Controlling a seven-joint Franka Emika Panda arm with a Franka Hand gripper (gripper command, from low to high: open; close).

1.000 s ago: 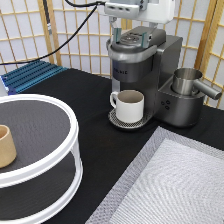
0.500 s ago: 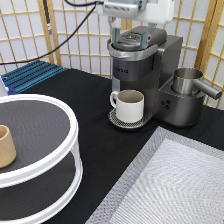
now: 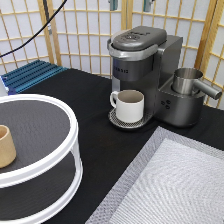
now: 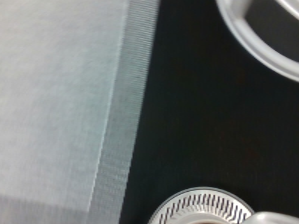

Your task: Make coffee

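Observation:
The grey coffee machine stands at the back of the black table with its lid down. A white handled mug sits on its round drip tray under the spout. Only the two fingertips of my gripper show at the exterior view's top edge, straight above the machine. They stand apart with nothing between them. The coffee pod is not in view. The wrist view shows the drip tray's slotted grille from above.
A white two-tier round stand fills the exterior view's left, with a tan wooden cup on its top tier. A grey mat lies at the bottom right. A steel frothing jug sits to the right of the machine. A blue rack is at the back left.
My gripper has risen from just above the machine's lid to the top edge of the exterior view. The mug and machine have not moved.

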